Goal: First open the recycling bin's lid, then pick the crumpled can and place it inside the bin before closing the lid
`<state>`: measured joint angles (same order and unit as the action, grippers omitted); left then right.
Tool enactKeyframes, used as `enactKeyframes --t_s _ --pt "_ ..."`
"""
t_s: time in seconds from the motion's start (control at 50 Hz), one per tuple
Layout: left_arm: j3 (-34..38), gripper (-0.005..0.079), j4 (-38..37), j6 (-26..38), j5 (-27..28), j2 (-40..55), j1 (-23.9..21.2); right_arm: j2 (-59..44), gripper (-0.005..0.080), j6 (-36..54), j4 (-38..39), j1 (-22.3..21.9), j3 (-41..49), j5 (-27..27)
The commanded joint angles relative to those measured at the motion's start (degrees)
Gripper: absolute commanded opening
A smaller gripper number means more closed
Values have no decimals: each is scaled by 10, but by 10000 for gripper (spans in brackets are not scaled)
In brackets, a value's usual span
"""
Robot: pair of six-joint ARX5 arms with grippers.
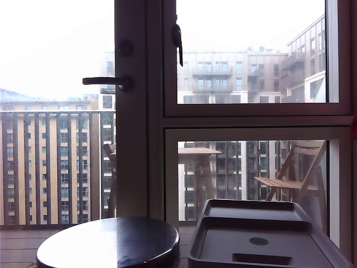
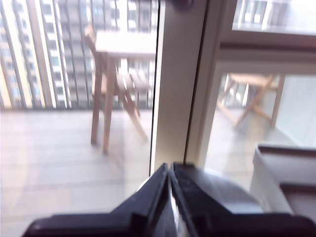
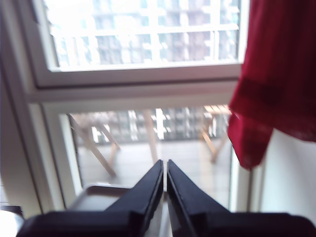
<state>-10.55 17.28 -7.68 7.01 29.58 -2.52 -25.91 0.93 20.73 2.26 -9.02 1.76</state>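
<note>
The grey recycling bin (image 1: 251,209) stands at the bottom of the exterior view's right. Its flat lid (image 1: 223,245) lies level, showing a green dot (image 1: 259,241) and a slot handle (image 1: 262,258). The bin's corner (image 2: 289,173) also shows in the first wrist view, and its rim (image 3: 106,193) in the second wrist view. My first gripper (image 2: 170,170) is shut with nothing in it, raised and facing the window. My second gripper (image 3: 164,165) is likewise shut and empty. Neither gripper shows in the exterior view. The can is out of view.
A round dark glossy table (image 1: 111,243) sits at the bottom of the exterior view's left, beside the bin. Window frames and a door handle (image 1: 106,81) stand close behind. A red cloth (image 3: 281,74) hangs near my second gripper. Wooden chairs stand outside on the balcony.
</note>
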Motion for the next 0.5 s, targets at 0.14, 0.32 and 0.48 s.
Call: enactKeyframes --t_s 0.14,0.32,0.48 --pt "45 -20 -42 6 -24 -83 -9 49 -10 10 -5 24 68 -50" --pt "73 -20 -87 6 -24 -151 -14 80 -10 14 -31 40 88 -48" --pt "82 -21 -161 6 -24 -215 -20 99 -10 4 -45 54 87 -48"
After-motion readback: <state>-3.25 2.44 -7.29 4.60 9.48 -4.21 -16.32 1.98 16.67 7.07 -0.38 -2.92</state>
